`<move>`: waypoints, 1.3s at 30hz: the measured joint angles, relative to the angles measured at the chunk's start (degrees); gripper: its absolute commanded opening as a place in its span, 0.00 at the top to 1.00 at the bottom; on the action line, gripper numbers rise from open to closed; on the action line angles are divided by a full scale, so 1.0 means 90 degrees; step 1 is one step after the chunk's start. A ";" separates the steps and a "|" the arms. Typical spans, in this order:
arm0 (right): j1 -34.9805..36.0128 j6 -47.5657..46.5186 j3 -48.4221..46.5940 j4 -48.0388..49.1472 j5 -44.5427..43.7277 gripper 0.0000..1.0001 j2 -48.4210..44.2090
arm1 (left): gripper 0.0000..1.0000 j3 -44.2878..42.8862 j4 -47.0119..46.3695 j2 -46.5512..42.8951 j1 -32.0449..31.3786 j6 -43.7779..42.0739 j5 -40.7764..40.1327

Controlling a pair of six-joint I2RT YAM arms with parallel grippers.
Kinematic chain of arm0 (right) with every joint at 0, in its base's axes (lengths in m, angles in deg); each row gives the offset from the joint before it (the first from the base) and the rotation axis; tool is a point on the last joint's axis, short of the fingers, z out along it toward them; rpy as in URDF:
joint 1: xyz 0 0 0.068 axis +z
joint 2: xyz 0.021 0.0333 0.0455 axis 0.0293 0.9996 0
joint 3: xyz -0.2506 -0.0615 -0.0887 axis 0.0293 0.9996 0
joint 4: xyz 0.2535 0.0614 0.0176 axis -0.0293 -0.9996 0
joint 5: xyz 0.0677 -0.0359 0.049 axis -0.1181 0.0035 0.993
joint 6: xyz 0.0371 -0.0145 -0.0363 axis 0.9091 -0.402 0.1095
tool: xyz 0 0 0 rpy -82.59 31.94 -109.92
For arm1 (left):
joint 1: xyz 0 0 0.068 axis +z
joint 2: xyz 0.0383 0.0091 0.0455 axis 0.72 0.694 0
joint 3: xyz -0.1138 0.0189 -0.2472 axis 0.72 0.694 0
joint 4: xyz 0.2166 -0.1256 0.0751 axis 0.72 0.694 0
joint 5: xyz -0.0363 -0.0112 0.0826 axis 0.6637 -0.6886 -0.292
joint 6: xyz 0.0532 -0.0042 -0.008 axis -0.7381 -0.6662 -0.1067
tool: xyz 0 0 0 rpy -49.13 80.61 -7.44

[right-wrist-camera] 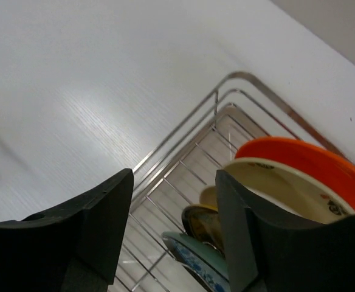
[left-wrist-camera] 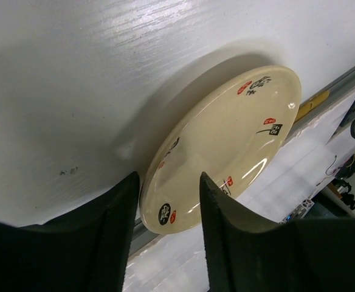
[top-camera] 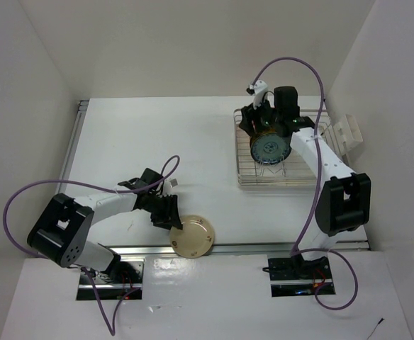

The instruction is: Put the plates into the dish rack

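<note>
Straddles the overhanging cream plate (left-wrist-camera: 238, 140) at the surface's (left-wrist-camera: 74, 91) near edge with spread left jaws, likely to pinch its rim; holds right jaws spread, empty, over the dish rack (top-camera: 246, 180).

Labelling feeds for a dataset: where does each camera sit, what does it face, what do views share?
Top external: above and behind, looking down at the table; left arm and right arm show.
Left wrist: on left arm, facing the cream plate; own fingers straddle its rim.
Right wrist: on right arm, facing the dish rack; fingers show.
Shared: top and left wrist see the cream plate.
</note>
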 measured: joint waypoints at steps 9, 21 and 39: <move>0.0046 0.0469 -0.0731 0.0282 0.0488 0.28 -0.0391 | 0.68 0.0061 0.0000 0.0000 -0.0119 -0.0083 0.0056; 0.0061 0.0726 -0.0311 0.0199 0.0075 0.21 -0.1474 | 1.00 -0.0376 0.0010 0.0240 -0.0328 -0.0534 0.0080; 0.0262 0.1899 -0.0663 -0.1297 0.3021 0.19 -0.0202 | 1.00 -0.3908 0.0129 -0.0041 0.0639 -0.2030 -0.0022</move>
